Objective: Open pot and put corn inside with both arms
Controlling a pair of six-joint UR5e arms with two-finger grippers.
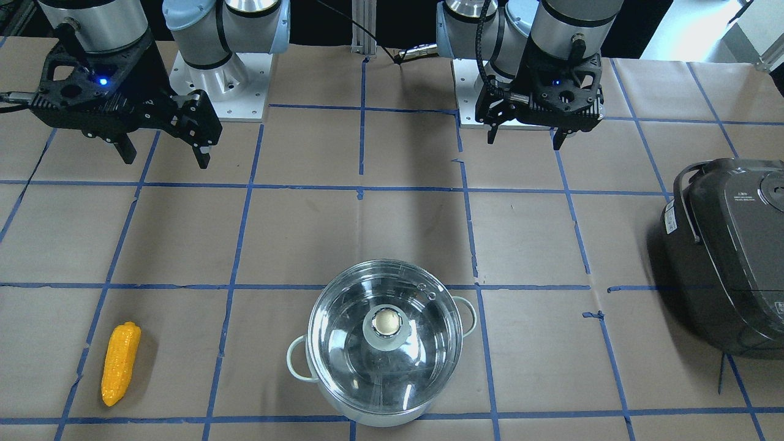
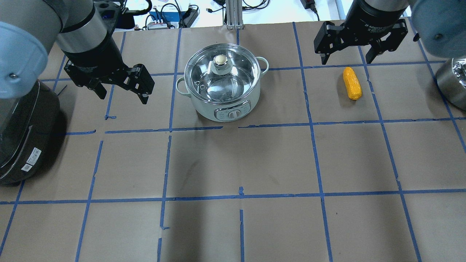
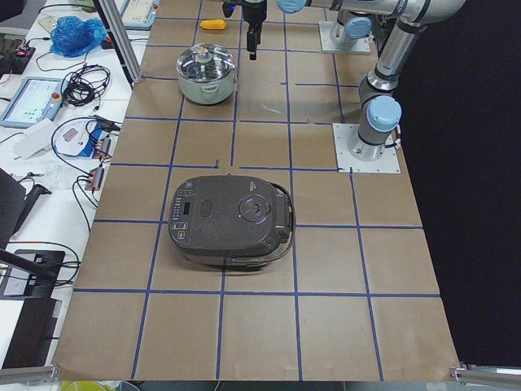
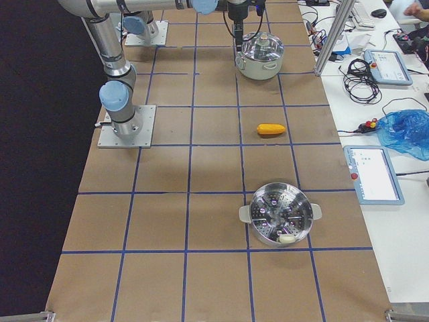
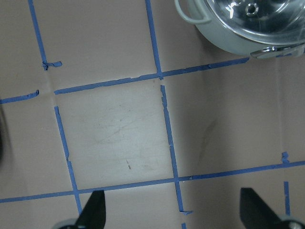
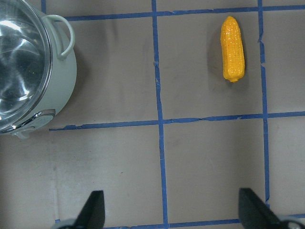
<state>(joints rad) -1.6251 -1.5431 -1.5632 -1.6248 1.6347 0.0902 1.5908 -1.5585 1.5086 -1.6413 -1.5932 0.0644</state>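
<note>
The steel pot (image 2: 222, 91) stands at the far middle of the table with its glass lid (image 2: 219, 74) on, knob up; it also shows in the front view (image 1: 384, 349). The yellow-orange corn (image 2: 352, 83) lies flat to its right, also seen in the front view (image 1: 120, 362) and the right wrist view (image 6: 232, 48). My left gripper (image 2: 123, 97) is open and empty, hovering left of the pot. My right gripper (image 2: 346, 60) is open and empty, hovering on the near side of the corn. The left wrist view shows the pot's edge (image 5: 243, 24).
A large black rice cooker (image 2: 22, 134) sits at the left edge of the table. A steel steamer basket (image 4: 280, 213) stands far right, past the corn. Blue tape lines grid the brown paper tabletop (image 2: 240, 163).
</note>
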